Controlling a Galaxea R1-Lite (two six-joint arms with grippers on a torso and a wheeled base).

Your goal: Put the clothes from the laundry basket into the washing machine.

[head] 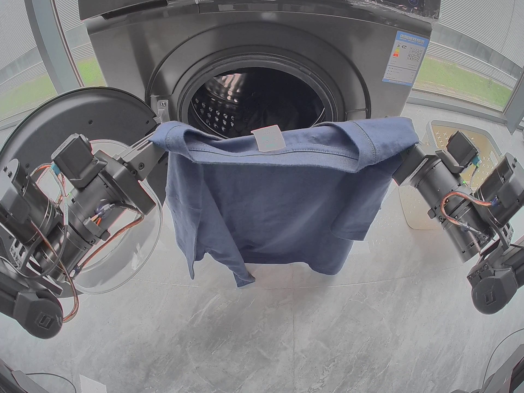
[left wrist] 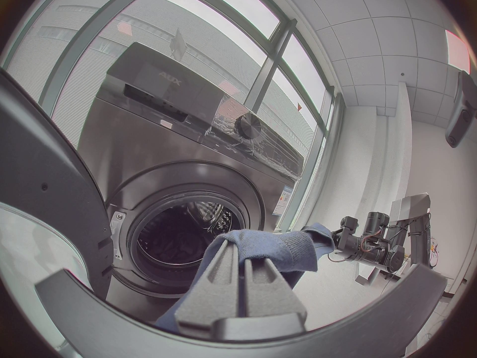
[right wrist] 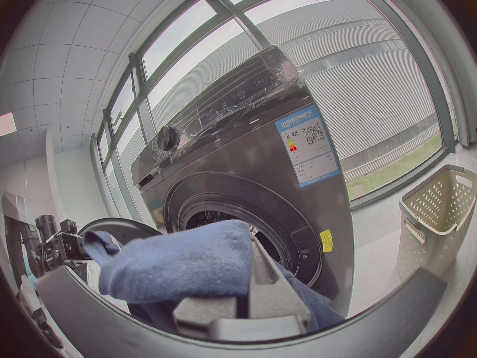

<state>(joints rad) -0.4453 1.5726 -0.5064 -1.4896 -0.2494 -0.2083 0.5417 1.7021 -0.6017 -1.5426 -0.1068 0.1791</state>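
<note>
Navy T-shirt [head: 273, 203] stretched wide between both tools, directly in front of the open mouth of the washing machine [head: 131, 55], not yet inside. Top edge of the cloth level with the lower part of the drum [head: 256, 105] opening; body and sleeves hanging free above the grey tiled floor [head: 284, 334]. White label [head: 268, 137] at the collar, mid-span.

Left tool [head: 154, 147] clamped narrow on one shoulder of the T-shirt; in the left wrist view, fingers pressed together with fabric bunched over the tips. Right tool [head: 408, 156] closed on the opposite shoulder; in the right wrist view, cloth draped over one finger and hiding most of the grip. Both arms raised to about the same height, well apart, one on each side of the drum opening.

Round door [head: 82, 110] swung fully open on the robot's left, behind the left arm. Drum interior dark, perforated steel wall visible, contents impossible to tell.

Laundry basket [head: 436, 132], cream and perforated, on the floor just beside the machine on the robot's right, behind the right arm
</note>
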